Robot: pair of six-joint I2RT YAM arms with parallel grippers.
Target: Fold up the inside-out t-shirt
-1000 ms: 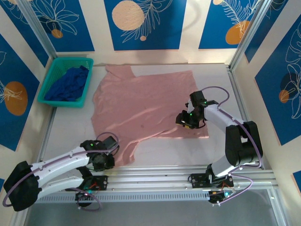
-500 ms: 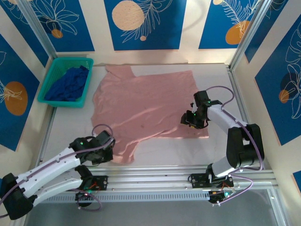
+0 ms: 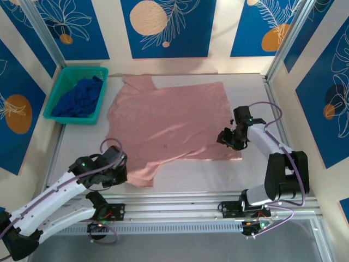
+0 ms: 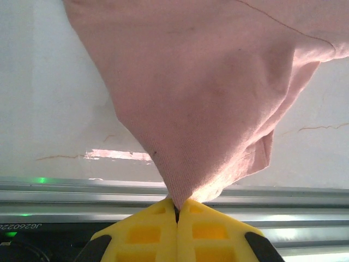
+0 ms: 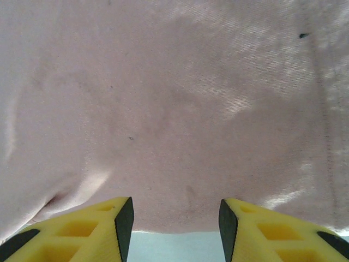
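T-shirt (image 3: 169,120) corner is pinched in the left tool (image 4: 177,206), ready for folding; the right tool (image 5: 175,212) hangs open over the hem.

The overhead view is bright, even and sharp, lit from above. Only faint, soft shadows lie on the pale table (image 3: 185,172), and the frame posts (image 3: 283,43) lean outward at 1 and 11 o'clock. At the left wrist, a glare patch (image 4: 117,155) whitens the table at 7 o'clock. Light glows through the pink t-shirt (image 4: 202,98) at 6 o'clock, where its weave is crisp. At the right wrist the cloth looks softer, with sheen at 1 o'clock and a darker fold at 8.
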